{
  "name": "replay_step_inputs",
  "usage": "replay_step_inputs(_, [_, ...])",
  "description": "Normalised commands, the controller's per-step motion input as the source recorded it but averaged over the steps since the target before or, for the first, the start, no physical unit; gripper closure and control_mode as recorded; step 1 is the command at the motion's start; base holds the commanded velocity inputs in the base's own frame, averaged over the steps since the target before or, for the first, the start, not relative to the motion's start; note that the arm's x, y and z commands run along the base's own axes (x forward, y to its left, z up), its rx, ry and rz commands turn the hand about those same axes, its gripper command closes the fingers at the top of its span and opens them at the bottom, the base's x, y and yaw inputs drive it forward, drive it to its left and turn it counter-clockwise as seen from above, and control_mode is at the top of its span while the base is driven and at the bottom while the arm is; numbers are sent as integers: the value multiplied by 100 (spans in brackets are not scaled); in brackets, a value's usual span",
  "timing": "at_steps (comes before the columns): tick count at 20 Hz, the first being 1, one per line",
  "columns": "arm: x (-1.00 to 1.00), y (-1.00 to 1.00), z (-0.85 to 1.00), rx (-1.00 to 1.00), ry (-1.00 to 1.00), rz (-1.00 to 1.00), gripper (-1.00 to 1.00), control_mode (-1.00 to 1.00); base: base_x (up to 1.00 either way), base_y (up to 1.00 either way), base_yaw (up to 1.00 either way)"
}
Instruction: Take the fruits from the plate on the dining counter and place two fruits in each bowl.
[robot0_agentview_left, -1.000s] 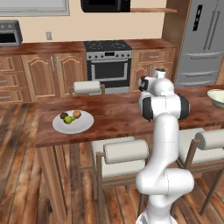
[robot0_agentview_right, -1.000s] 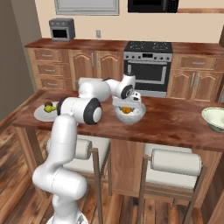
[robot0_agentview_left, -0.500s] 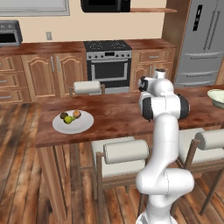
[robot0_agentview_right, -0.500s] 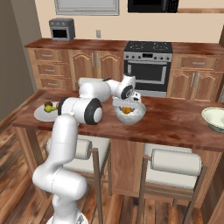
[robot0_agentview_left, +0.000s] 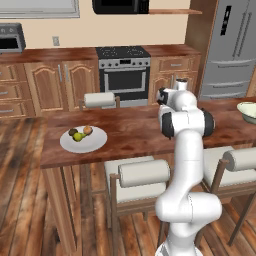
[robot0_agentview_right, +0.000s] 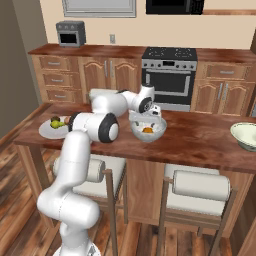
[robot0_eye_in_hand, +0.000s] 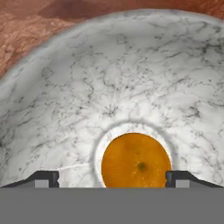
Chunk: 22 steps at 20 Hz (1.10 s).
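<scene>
The round orange (robot0_eye_in_hand: 135, 160) rests at the bottom of a deep pale bowl (robot0_eye_in_hand: 131, 78) on the dining counter (robot0_agentview_right: 200, 140). My gripper (robot0_eye_in_hand: 112, 177) hangs just above it, open, its tips spread on either side of the fruit without touching it. From the right base view the gripper (robot0_agentview_right: 146, 120) dips into that bowl (robot0_agentview_right: 159, 134). The plate (robot0_agentview_left: 96, 144) at the counter's left end carries a yellow-green pear (robot0_agentview_left: 78, 136), a dark olive-brown fruit (robot0_agentview_left: 73, 132) and a tan-orange fruit (robot0_agentview_left: 88, 130). A second bowl (robot0_agentview_right: 245, 136) stands at the far right.
Two stools with padded backrests (robot0_agentview_right: 200, 185) stand along the counter's near side. Another stool (robot0_agentview_left: 99, 99) stands on the far side. Behind are a stove (robot0_agentview_right: 167, 75), brown cabinets (robot0_agentview_right: 95, 75) and a fridge (robot0_agentview_left: 231, 45).
The fingers have spread wide apart and let go of the orange, which now lies loose in the bowl. The arm has hardly moved.
</scene>
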Motion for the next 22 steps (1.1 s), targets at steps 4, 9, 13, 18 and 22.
replay_step_inputs(4, [21, 0, 8, 0, 3, 0, -100, -100, 0, 0, 0])
replay_step_inputs(9, [-13, 0, 49, 1, 0, 1, -100, -100, 0, 0, 0])
replay_step_inputs(13, [-90, 18, 38, 3, -5, 9, -100, -100, 0, 0, 0])
replay_step_inputs(18, [-100, 60, 3, 0, -1, 21, -100, -100, 0, 0, 0])
replay_step_inputs(22, [-100, 83, 0, 0, -3, 21, -100, -100, 0, 0, 0])
